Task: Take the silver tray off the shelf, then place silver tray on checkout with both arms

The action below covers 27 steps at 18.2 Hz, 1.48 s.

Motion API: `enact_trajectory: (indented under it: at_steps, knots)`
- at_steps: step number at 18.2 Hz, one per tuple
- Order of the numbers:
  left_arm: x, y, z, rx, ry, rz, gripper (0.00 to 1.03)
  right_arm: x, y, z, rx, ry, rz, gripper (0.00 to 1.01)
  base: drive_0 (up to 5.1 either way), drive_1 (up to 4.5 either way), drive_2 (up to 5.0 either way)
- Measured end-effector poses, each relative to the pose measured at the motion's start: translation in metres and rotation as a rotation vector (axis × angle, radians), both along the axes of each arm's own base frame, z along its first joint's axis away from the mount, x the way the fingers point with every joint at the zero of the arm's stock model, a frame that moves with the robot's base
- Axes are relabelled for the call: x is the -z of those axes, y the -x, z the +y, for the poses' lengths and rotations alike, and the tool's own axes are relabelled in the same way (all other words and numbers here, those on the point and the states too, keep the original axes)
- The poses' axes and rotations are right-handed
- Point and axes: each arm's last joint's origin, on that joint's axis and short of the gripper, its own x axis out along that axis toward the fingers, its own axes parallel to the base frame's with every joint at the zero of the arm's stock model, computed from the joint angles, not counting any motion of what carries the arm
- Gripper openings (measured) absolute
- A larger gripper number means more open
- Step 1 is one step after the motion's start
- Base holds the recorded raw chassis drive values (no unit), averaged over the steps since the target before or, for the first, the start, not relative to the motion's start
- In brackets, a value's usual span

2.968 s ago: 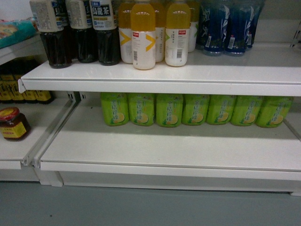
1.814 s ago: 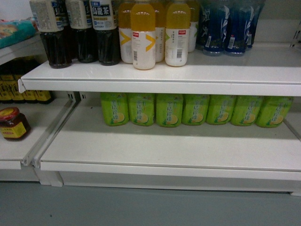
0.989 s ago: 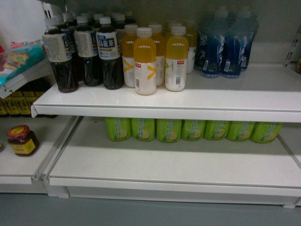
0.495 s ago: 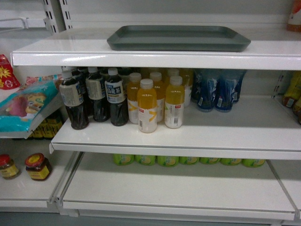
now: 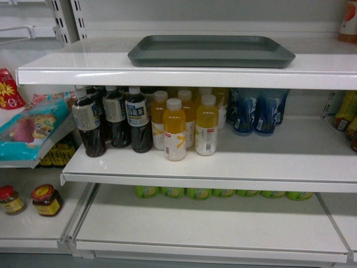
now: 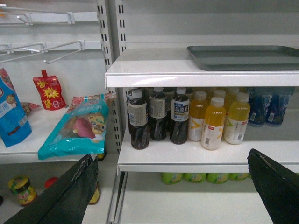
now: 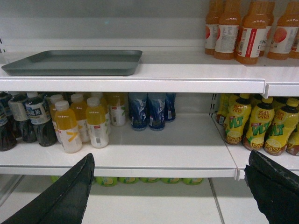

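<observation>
The silver tray (image 5: 211,51) lies flat on the top white shelf (image 5: 184,76), close behind its front lip, with nothing on it. The left wrist view has the silver tray (image 6: 247,57) at upper right on the shelf (image 6: 187,79); the right wrist view has the silver tray (image 7: 74,62) at upper left on the shelf (image 7: 140,85). My left gripper (image 6: 170,186) is open, its black fingers (image 6: 70,196) spread wide, well below the tray. My right gripper (image 7: 170,191) is likewise open and empty. Neither gripper shows in the head view. The checkout is out of view.
The middle board carries dark tea bottles (image 5: 114,120), yellow juice bottles (image 5: 189,125) and blue bottles (image 5: 256,111). Green bottles (image 5: 217,192) line the bottom board. Orange drink bottles (image 7: 252,30) stand right of the tray. Snack bags (image 6: 77,126) and jars (image 5: 46,200) fill the left bay.
The head view has swung upward from the low boards. The top shelf with the silver tray came into view and now sits slightly lower in frame.
</observation>
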Motion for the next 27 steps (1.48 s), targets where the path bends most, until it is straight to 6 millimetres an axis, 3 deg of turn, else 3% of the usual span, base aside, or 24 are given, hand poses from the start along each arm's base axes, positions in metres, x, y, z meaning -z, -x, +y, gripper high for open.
enact_trajectory:
  at_steps: [27]
  knots:
    - [-0.0001,0.0000,0.0000,0.000,0.000,-0.001,0.98,0.0000,0.0000,0.0000,0.000,0.000,0.000,0.98,0.0,0.00,0.0]
